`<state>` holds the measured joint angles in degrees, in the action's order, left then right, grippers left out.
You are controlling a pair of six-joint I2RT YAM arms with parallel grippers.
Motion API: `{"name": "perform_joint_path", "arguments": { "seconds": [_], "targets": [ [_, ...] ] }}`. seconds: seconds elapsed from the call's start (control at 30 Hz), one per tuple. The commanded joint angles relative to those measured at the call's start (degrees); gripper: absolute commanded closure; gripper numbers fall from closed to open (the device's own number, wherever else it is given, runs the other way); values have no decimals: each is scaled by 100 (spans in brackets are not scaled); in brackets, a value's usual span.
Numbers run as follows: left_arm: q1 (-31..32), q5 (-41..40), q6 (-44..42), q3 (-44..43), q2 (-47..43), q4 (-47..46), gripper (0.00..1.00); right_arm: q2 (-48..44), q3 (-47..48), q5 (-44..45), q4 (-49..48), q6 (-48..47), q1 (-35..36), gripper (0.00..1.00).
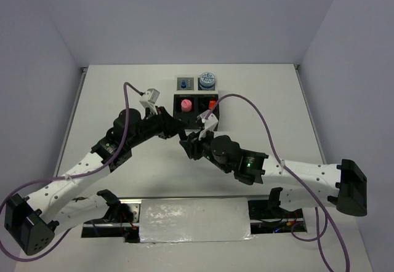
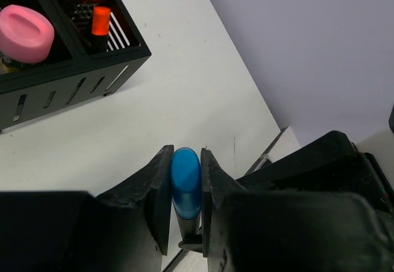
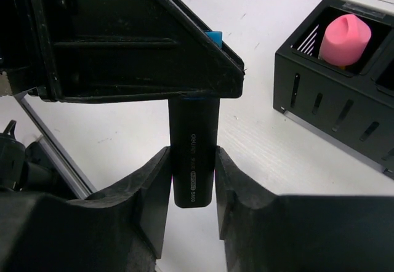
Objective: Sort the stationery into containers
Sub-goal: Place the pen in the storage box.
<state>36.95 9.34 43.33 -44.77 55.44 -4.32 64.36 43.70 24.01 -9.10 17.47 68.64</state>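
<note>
A blue-capped black highlighter is between both grippers above the table, just in front of the black two-compartment box. My left gripper is shut on its blue cap. My right gripper is opening around its black body from the opposite end. In the top view the left gripper and right gripper meet tip to tip. The pink marker stands in the box's left compartment and an orange-capped highlighter in the right one.
Two light grey trays stand behind the box. The left tray holds a blue pen, and the right tray holds a blue-white roll. The table's metal front edge lies well in front of the grippers.
</note>
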Motion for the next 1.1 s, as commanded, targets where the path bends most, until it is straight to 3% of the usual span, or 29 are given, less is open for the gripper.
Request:
{"name": "perform_joint_path", "arguments": {
  "seconds": [0.0, 0.03, 0.07, 0.2, 0.33, 0.47, 0.63, 0.73, 0.83, 1.07],
  "targets": [
    [23, 103, -210, -154, 54, -552, 100, -265, -19, 287, -92, 88, 26, 59],
    [23, 77, -289, -189, 89, -622, 100, -483, -211, 419, -92, 168, -8, 34],
    [23, -37, -395, -294, 212, -701, 100, -633, -317, 647, -39, 282, -200, 1],
    [23, -423, -1140, -681, 756, -1307, 100, -1608, -898, 771, 505, 976, -1034, 0],
    [32, -890, -1651, -1120, 1573, -2220, 100, -3082, -1293, 1421, 1584, 1653, -1362, 0],
    [102, -1206, -2012, -1900, 2731, -2644, 99, -4044, -1444, 1396, 1797, 1391, -1424, 0],
    [225, -1470, -2592, -2693, 3727, -2821, 87, -4396, -1084, 1397, 2509, 1311, -1424, 0],
    [234, -1593, -2830, -3299, 4447, -2610, 87, -4493, -1004, 1221, 2545, 1241, -1433, 0],
    [234, -1751, -3049, -3354, 4712, -2723, 87, -4546, -925, 922, 2510, 1136, -1433, 0],
    [208, -1936, -3155, -3065, 4818, -3022, 74, -4309, -837, 745, 2361, 872, -1441, 0]
  ]
}}
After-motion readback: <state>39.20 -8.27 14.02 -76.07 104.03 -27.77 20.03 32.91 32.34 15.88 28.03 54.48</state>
